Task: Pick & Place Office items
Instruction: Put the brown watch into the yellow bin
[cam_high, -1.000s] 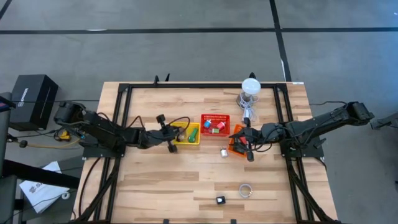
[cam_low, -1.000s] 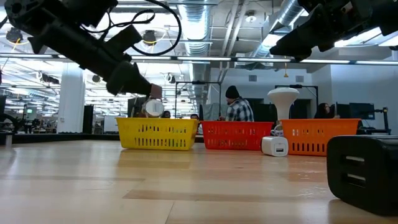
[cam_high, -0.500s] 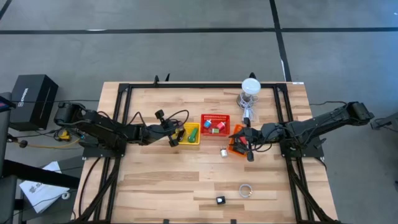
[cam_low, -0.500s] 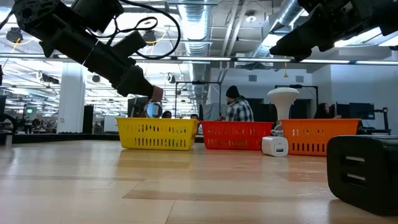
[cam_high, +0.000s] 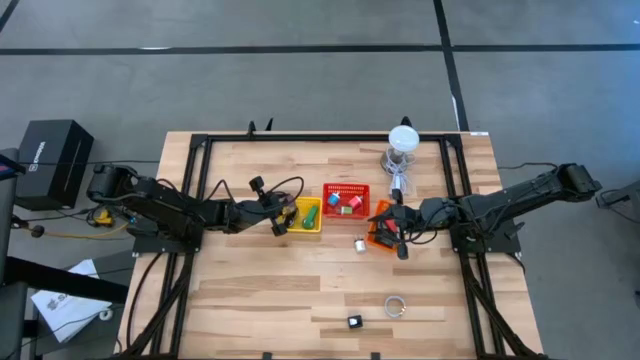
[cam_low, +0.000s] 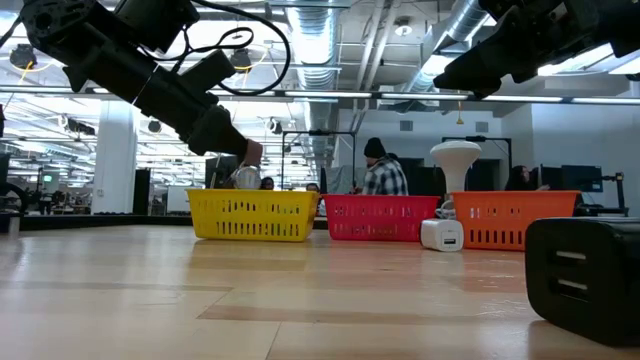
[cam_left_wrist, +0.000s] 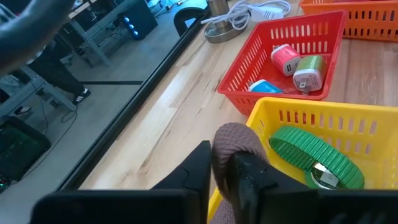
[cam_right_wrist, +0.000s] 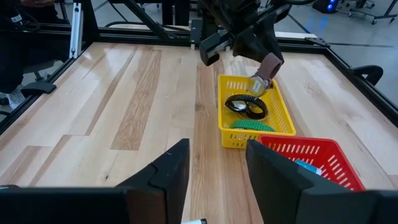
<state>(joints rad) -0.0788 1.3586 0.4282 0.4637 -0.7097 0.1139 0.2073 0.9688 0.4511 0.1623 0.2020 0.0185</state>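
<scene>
While both dark arms reach in from the sides, the wooden table (cam_high: 250, 300) carries three mesh baskets in a row near its middle. The yellow basket (cam_high: 302, 214) stands nearest the left arm, the red basket (cam_high: 346, 200) just beside it, and the orange basket (cam_high: 380, 226) toward the right arm. Behind the orange one stands a white-topped object (cam_high: 402, 140) with a coiled cable.

The left gripper (cam_high: 281, 215) hangs over the yellow basket's near end, its jaws pinched on a brown strip (cam_left_wrist: 233, 149) that droops from the fingertips toward the basket; whether the hold is tight or slackening cannot be told. A green ring (cam_left_wrist: 314, 155) and a black ring (cam_right_wrist: 245, 106) already lie in that basket, right under the strip.

The right gripper (cam_high: 399, 232) hovers at the orange basket, its jaws standing apart with nothing between them.

Small pieces lie in the red basket: a white-and-pink block (cam_left_wrist: 285, 57), a green-sided block (cam_left_wrist: 308, 70) and a blue piece (cam_left_wrist: 264, 86). Loose on the bare wood are a small white block (cam_high: 359, 244) just beside the orange basket, a pale ring (cam_high: 395, 305) toward the front, and a little black cube (cam_high: 354, 321) near that ring. A person (cam_low: 381, 172) stands in the room beyond the table.
</scene>
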